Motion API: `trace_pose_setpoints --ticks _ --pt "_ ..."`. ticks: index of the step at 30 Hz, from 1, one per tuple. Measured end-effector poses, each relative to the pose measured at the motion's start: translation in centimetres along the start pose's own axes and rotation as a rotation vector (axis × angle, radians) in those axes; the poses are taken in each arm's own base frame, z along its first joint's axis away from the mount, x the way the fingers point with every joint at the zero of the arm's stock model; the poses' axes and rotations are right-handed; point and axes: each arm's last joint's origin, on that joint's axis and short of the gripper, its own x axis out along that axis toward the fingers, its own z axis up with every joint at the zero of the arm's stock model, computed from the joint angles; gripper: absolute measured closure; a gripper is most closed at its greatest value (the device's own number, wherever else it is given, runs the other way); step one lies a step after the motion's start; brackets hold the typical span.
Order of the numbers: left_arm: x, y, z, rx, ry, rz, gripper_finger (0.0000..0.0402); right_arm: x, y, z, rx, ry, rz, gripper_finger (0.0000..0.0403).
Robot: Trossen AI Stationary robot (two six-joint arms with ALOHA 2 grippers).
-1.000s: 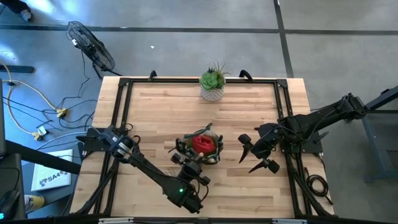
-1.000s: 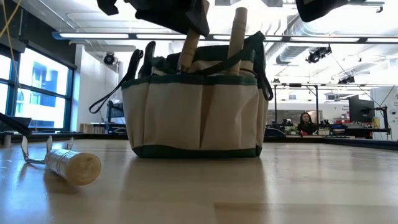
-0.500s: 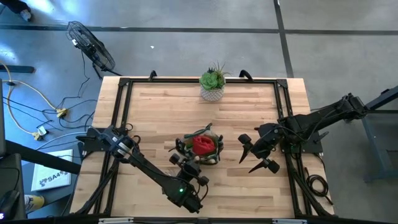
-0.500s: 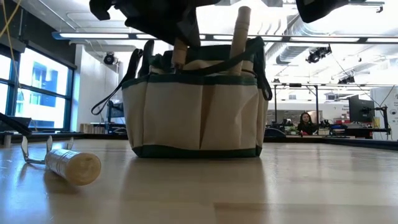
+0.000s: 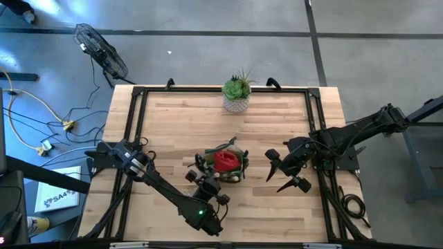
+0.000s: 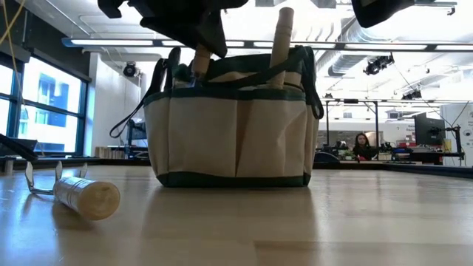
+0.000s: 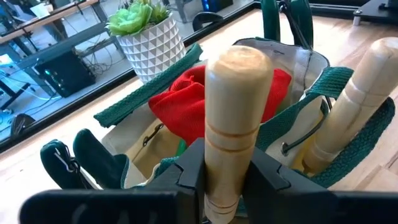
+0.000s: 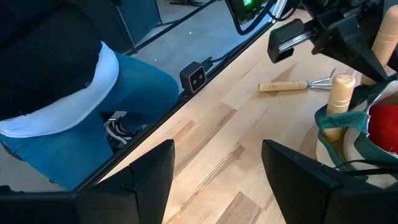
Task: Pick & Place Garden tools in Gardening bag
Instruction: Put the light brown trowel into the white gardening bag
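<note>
The tan gardening bag with green trim stands at the table's middle and also shows in the low view. In it are a red item, a green-handled pruner and a wooden-handled tool whose handle sticks up above the rim. My left gripper is above the bag's near left rim, shut on a second wooden tool handle. My right gripper is open and empty, right of the bag. My left gripper pinches the wooden handle below its rounded top between its two fingers. The fingers come from the table's near side, slanting down, and lie across the handle. The handle stands about upright, its lower end hidden inside the bag.
A wooden-handled hand rake lies on the table near the near edge and also shows in the right wrist view. A succulent in a white pot stands at the far edge. A person in blue trousers is beside the table.
My left gripper has gone toward the table's left with the wooden handle and a little down. The handle now sits at the bag's left part and reaches lower into it. The bag and my right gripper have kept still.
</note>
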Motion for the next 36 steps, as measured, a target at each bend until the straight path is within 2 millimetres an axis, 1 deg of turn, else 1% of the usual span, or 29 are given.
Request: trace_pose_setpoints --ticks 7,9,14,16,22,28,36 --pt "0.0 0.0 0.0 -0.012 0.001 -0.002 0.0338 0.0 0.0 0.0 -0.003 0.0 -0.001 0.017" --pt "0.4 -0.3 -0.4 -0.028 0.001 -0.002 0.0338 0.0 0.0 0.0 -0.003 0.0 -0.002 0.017" --pt "1.1 -0.4 -2.1 -0.052 -0.007 -0.002 0.0338 0.0 0.0 0.0 0.004 -0.001 -0.001 0.017" --pt "1.2 -0.4 -2.4 -0.064 -0.016 0.001 0.0338 0.0 0.0 0.0 0.006 -0.001 -0.001 0.017" --pt "1.2 -0.2 -2.4 -0.05 -0.009 0.009 0.0338 0.0 0.0 0.0 0.008 -0.001 0.0 0.017" --pt "1.1 0.9 -2.5 -0.031 0.063 0.075 0.0338 0.0 0.0 0.0 0.008 -0.001 -0.001 0.017" --pt "1.2 0.9 -2.6 -0.023 0.05 0.073 0.0338 0.0 0.0 0.0 0.007 -0.001 -0.002 0.017"
